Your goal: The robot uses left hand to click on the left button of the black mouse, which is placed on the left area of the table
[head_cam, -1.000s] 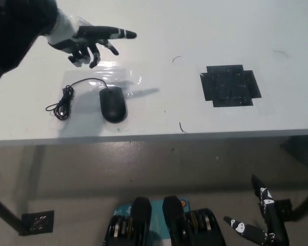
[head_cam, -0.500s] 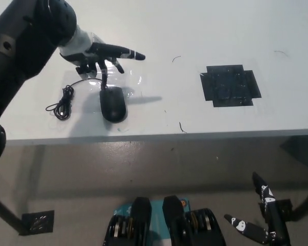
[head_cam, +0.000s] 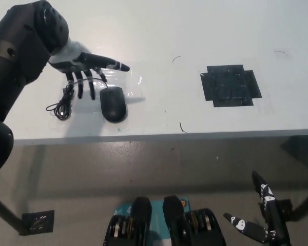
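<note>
A black mouse (head_cam: 113, 103) lies on the left part of the white table (head_cam: 159, 31), its coiled cable (head_cam: 63, 105) trailing off to the left. My left hand (head_cam: 84, 68) hovers just behind and to the left of the mouse, open with fingers spread; some fingertips hang down over the cable and the mouse's far edge. Whether a fingertip touches the mouse is unclear. My right hand (head_cam: 262, 223) rests low at the bottom right, below the table, open and holding nothing.
A black tape patch (head_cam: 229, 85) marks the table right of centre. A clear plastic sheet (head_cam: 128, 82) lies under the mouse. The table's front edge (head_cam: 159, 137) runs across the middle of the picture, with grey floor below.
My left hand has dropped, from reaching out over the table to hanging just behind the mouse with fingers lowered. The mouse and the right hand have not moved.
</note>
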{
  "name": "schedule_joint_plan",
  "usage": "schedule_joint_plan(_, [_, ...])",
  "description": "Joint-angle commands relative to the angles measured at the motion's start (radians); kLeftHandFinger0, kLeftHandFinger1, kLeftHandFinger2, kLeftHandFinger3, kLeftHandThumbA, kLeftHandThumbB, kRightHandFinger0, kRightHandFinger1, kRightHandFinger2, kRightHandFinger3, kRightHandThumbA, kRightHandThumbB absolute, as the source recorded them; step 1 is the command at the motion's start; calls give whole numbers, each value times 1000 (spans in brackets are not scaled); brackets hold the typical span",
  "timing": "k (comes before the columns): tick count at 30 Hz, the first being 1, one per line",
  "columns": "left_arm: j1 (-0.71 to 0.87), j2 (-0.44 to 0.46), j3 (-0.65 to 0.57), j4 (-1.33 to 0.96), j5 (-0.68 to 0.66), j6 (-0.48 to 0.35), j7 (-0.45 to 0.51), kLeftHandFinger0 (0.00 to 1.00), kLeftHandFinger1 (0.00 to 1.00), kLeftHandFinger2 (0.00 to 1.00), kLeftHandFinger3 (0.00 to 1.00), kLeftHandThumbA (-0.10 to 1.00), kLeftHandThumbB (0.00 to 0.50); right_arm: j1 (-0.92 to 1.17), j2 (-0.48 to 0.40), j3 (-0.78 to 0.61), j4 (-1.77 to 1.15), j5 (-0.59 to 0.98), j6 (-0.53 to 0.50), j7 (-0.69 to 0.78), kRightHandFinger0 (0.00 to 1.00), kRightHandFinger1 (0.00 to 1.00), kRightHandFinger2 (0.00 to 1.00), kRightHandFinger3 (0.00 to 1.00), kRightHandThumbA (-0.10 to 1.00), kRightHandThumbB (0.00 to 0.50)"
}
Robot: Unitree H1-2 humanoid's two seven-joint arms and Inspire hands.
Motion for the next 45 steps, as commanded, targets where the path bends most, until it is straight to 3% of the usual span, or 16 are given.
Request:
schedule_joint_plan(1, [-63, 13, 30, 22, 55, -103, 49, 157, 438, 743, 1000, 1000, 426, -16, -12, 3, -35, -6, -51, 1, 1000, 1000, 1000, 1000, 1000, 394])
schedule_joint_plan(3, [-63, 8, 34, 40, 64, -97, 46, 231, 586, 952, 1000, 1000, 416, -17, -12, 3, -32, 0, -51, 7, 1000, 1000, 1000, 1000, 1000, 408])
schedule_joint_plan(4, [-64, 6, 36, 42, 70, -98, 42, 866, 1000, 1000, 1000, 1000, 416, -18, -12, 3, -34, 1, -51, 8, 1000, 1000, 1000, 1000, 1000, 410])
schedule_joint_plan(6, [-64, 0, 43, 48, 73, -85, 34, 1000, 1000, 1000, 1000, 1000, 448, -18, -13, 4, -37, 0, -51, 9, 1000, 1000, 1000, 1000, 1000, 408])
schedule_joint_plan(8, [-67, -6, 52, 65, 75, -76, 23, 410, 499, 674, 1000, 1000, 482, -21, -12, 6, -37, -2, -51, 10, 1000, 1000, 1000, 1000, 1000, 397])
schedule_joint_plan(11, [-64, -13, 68, 75, 83, -70, 33, 202, 166, 528, 1000, 1000, 498, -24, -14, 9, -34, -6, -51, 7, 1000, 1000, 1000, 1000, 1000, 398])
schedule_joint_plan(13, [-60, -18, 79, 80, 87, -76, 33, 81, 246, 752, 1000, 1000, 495, -22, -15, 10, -35, -7, -51, 5, 1000, 1000, 1000, 1000, 1000, 399])
schedule_joint_plan(14, [-60, -20, 87, 83, 82, -69, 31, 16, 141, 652, 1000, 1000, 482, -22, -14, 10, -36, -6, -51, 5, 1000, 1000, 1000, 1000, 1000, 393])
schedule_joint_plan(24, [-42, -46, 126, 107, 112, -12, 58, 73, 409, 810, 1000, 1000, 496, -23, -18, 19, -35, -2, -51, 19, 1000, 1000, 1000, 1000, 1000, 385])
schedule_joint_plan(27, [-30, -40, 113, 98, 126, -85, 44, 349, 742, 926, 1000, 1000, 459, -21, -18, 22, -39, -4, -51, 17, 1000, 1000, 1000, 1000, 1000, 388])
schedule_joint_plan(29, [-26, -46, 106, 113, 141, -92, 51, 448, 675, 874, 1000, 1000, 494, -22, -20, 24, -38, -4, -51, 18, 1000, 1000, 1000, 1000, 1000, 392])
schedule_joint_plan(31, [-23, -47, 90, 112, 165, -116, 70, 824, 1000, 1000, 1000, 1000, 500, -24, -20, 25, -40, -5, -51, 17, 1000, 1000, 1000, 1000, 1000, 388])
schedule_joint_plan(32, [-23, -51, 93, 120, 165, -107, 67, 816, 987, 995, 1000, 1000, 500, -25, -19, 25, -42, -3, -51, 17, 1000, 1000, 1000, 1000, 1000, 381])
schedule_joint_plan(34, [-21, -59, 102, 134, 163, -77, 64, 98, 140, 244, 1000, 1000, 500, -24, -19, 26, -44, -1, -51, 18, 1000, 1000, 1000, 1000, 1000, 379])
schedule_joint_plan(36, [-20, -63, 107, 145, 164, -69, 62, 50, 260, 696, 1000, 1000, 500, -25, -19, 24, -51, 0, -51, 19, 1000, 1000, 1000, 1000, 1000, 378])
schedule_joint_plan(45, [-12, -69, 116, 166, 177, -79, 52, 88, 396, 780, 1000, 1000, 500, -33, -23, 23, -49, 0, -51, 27, 1000, 1000, 1000, 1000, 1000, 392])
